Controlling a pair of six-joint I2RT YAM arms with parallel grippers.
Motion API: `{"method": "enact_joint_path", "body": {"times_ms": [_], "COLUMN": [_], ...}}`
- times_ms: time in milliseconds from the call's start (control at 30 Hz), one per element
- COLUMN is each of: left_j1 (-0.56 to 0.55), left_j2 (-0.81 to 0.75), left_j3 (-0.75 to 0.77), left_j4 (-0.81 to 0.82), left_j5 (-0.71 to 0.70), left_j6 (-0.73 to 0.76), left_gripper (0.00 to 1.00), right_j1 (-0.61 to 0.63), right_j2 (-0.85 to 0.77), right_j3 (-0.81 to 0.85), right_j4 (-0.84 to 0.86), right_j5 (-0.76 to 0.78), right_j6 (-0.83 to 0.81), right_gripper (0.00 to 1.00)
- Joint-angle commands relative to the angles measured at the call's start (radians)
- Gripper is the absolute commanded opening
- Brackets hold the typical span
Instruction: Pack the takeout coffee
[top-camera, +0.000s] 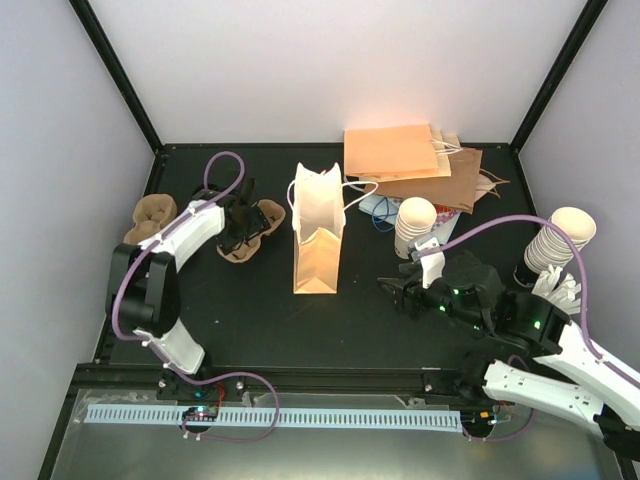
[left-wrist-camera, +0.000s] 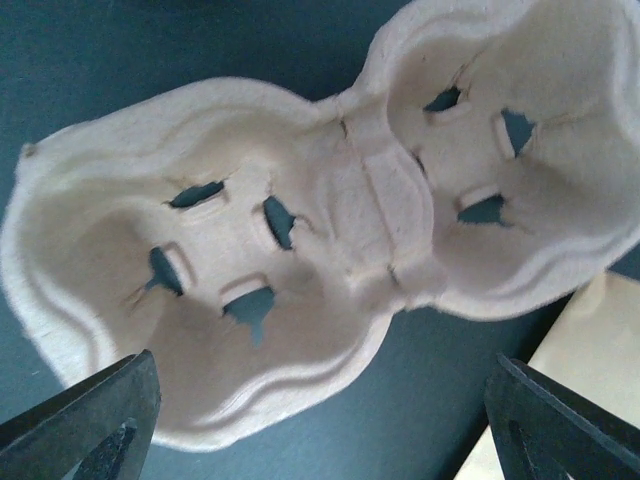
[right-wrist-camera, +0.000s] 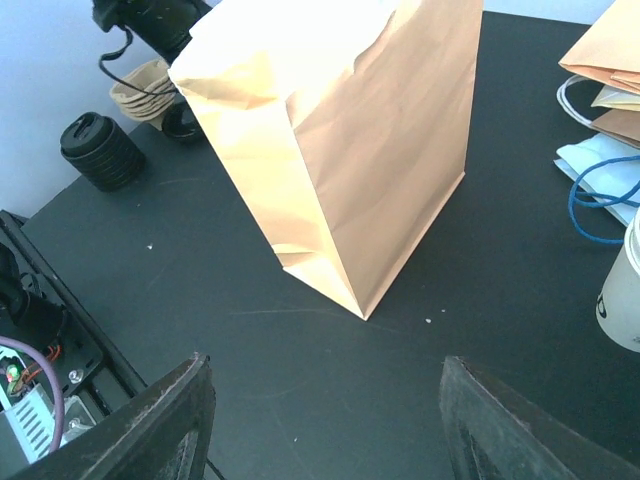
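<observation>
Gripping nothing, either side.
Pointing L gripper (top-camera: 240, 228) down at far left, jaws wide; holding R gripper (top-camera: 397, 293) high twd centre, jaws apart.

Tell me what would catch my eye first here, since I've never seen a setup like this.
A tan paper bag stands open in the middle of the black table. On the left, the left gripper hovers open over a brown pulp cup carrier with two wells. To the right stand stacks of white lidless cups, with flat paper bags piled behind them.
</observation>
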Motion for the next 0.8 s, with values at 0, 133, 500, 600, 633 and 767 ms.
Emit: {"method": "enact_joint_path", "body": {"times_ms": [0, 133, 500, 600, 633, 767], "left_j1": [-0.007, -0.007, -0.005, -0.005, -0.005, -0.005], "left_j2": [0.085, 0.170, 0.275, 0.316, 0.328, 0.346], "left_j3": [0.103, 0.179, 0.257, 0.277, 0.285, 0.295], "left_j4": [-0.012, -0.048, -0.109, -0.110, -0.110, -0.113], "left_j5": [0.014, -0.004, -0.072, -0.050, -0.043, -0.049], "left_j6": [-0.097, -0.161, -0.331, -0.349, -0.350, -0.360], "left_gripper": [0.91, 0.88, 0.74, 0.72, 0.71, 0.65], "right_j1": [-0.002, -0.002, -0.002, -0.003, -0.003, -0.002], "right_j2": [0.010, 0.016, 0.011, 0.016, 0.018, 0.018], "right_j3": [0.027, 0.033, 0.033, 0.041, 0.046, 0.052], "right_j4": [0.004, 0.000, -0.013, -0.016, -0.018, -0.022], "right_j5": [0.019, 0.017, 0.022, 0.023, 0.023, 0.023], "right_j6": [-0.001, 0.001, 0.007, 0.003, 0.003, 0.001], "right_gripper": [0.64, 0.64, 0.64, 0.64, 0.64, 0.64]}}
